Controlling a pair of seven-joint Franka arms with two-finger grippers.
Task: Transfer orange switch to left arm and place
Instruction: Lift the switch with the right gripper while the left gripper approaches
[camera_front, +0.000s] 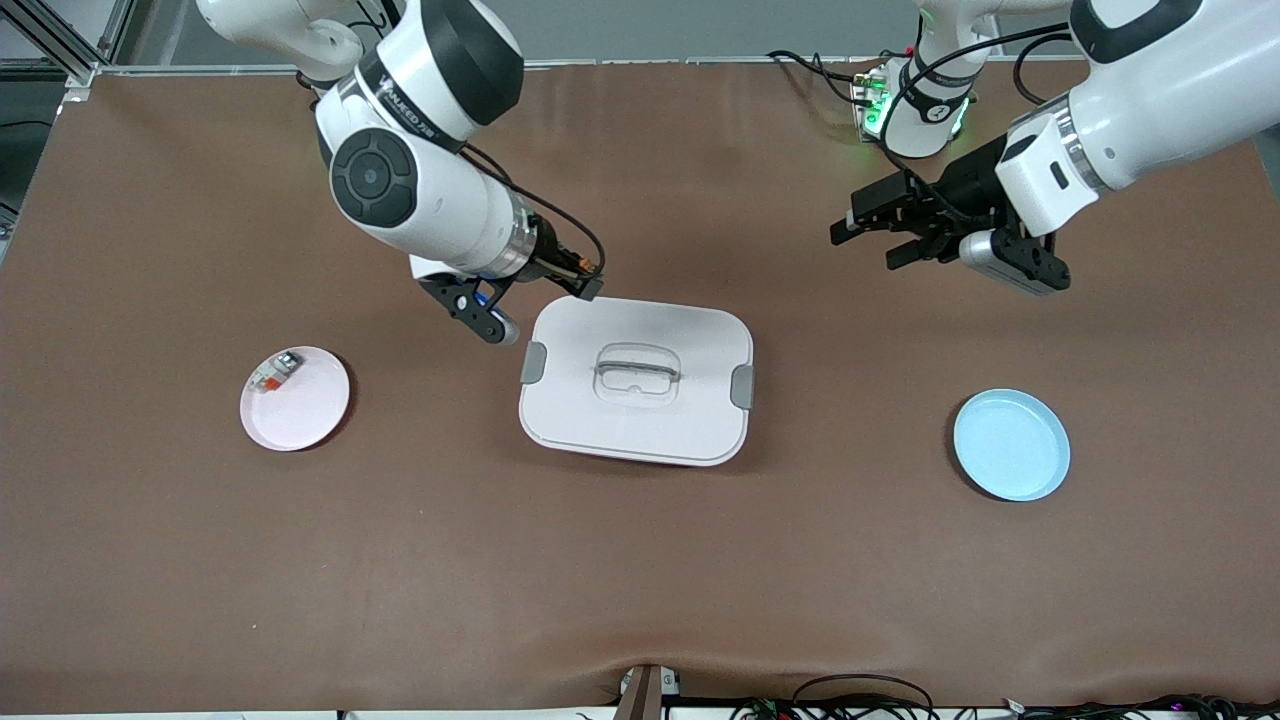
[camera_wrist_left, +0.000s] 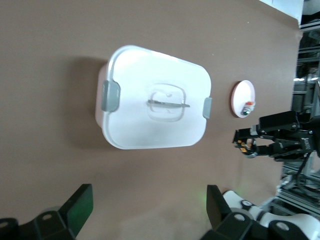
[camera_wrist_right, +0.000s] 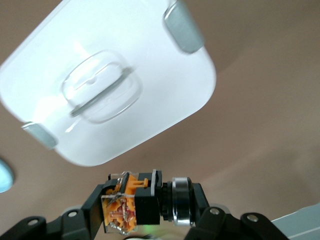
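Note:
My right gripper (camera_front: 490, 315) (camera_wrist_right: 147, 205) is shut on the orange switch (camera_wrist_right: 125, 192), a small black block with a clear-cased orange end and a silver ring toward the other end. It hangs over the table just off a corner of the box (camera_front: 636, 380) (camera_wrist_right: 110, 75), toward the right arm's end. The box is white and lidded, with grey side latches and a recessed handle, and it stands mid-table. My left gripper (camera_front: 870, 240) (camera_wrist_left: 148, 207) is open and holds nothing. It hangs over bare table toward the left arm's end, apart from the box (camera_wrist_left: 155, 97).
A pink plate (camera_front: 295, 398) toward the right arm's end carries a white-grey piece with a red-orange tab (camera_front: 275, 372). A light blue plate (camera_front: 1011, 445) lies toward the left arm's end. Brown table surface surrounds the box.

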